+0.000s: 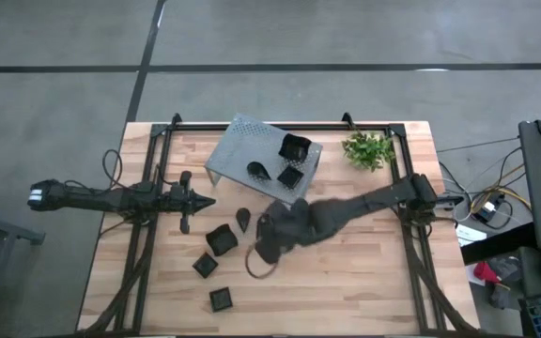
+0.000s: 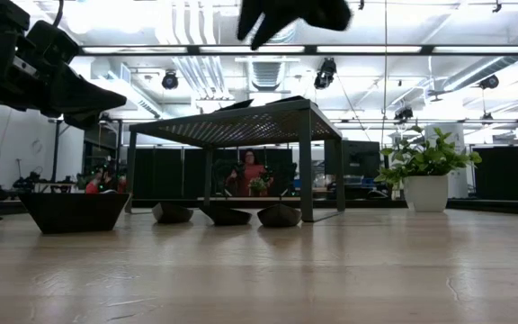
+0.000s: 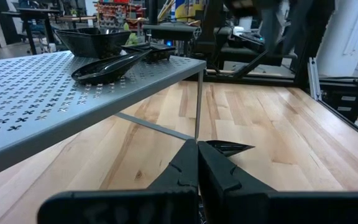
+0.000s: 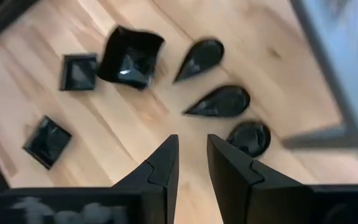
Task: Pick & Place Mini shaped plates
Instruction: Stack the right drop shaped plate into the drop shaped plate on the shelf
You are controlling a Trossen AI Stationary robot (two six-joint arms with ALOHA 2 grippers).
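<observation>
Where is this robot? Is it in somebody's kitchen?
Probably not a kitchen. It looks like a big workshop or robot lab: a bare concrete floor around the wooden table, long ceiling lights overhead, and cables beside the table. A person stands far in the back.

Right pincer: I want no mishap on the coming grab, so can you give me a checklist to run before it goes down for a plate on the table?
1. Right pincer empty: ok, nothing between its fingers.
2. Fingers apart enough for a plate: not ok, only a narrow gap shows.
3. Target below: ok, teardrop plates and a round dish lie just ahead of it.
4. Height: ok, the low view shows it well above the table.
5. Space on the grey shelf: ok, three plates on it, bare area left.
6. Left pincer out of the way: ok, shut, low beside the shelf, apart from the right arm.
</observation>
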